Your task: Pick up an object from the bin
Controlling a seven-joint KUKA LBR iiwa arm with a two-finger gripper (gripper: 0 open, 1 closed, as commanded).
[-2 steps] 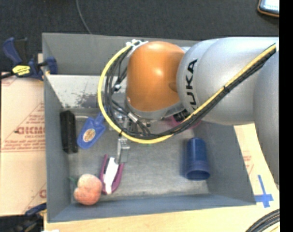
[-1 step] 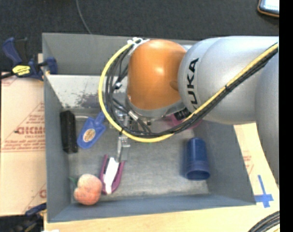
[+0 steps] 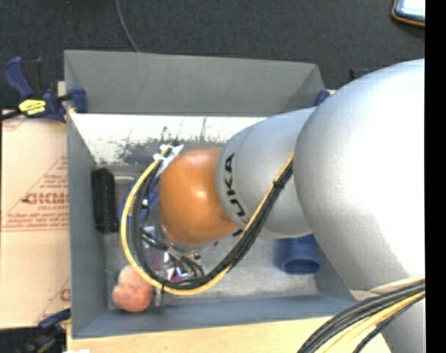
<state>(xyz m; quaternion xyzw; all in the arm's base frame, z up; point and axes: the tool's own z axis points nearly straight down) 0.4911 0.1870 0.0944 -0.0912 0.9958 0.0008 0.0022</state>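
Camera view from above showed the grey metal bin (image 3: 77, 234) with the KUKA arm (image 3: 341, 168) reaching in from the right and covering much of the bin floor. At the wrist sat the rounded orange cover (image 3: 193, 197), and a loop of yellow and black cables (image 3: 138, 182) curved round its left side and under it. The gripper (image 3: 173, 265) hung below that cover, low over the front left part of the floor, mostly hidden by the cover and cables; whether it was released or clenched could not be told, nor whether anything was in its grasp. The thing nearest to it was a peach-pink rounded lump (image 3: 132, 294), which lay in the front left corner, just beside the gripper on its left and close against the front wall. A black oblong block (image 3: 104, 198) lay farther back along the left wall, lengthwise to that wall and apart from the gripper. On the right side of the floor a blue cylinder (image 3: 299, 256) lay near the front wall, partly covered by the arm and well apart from the pink lump.
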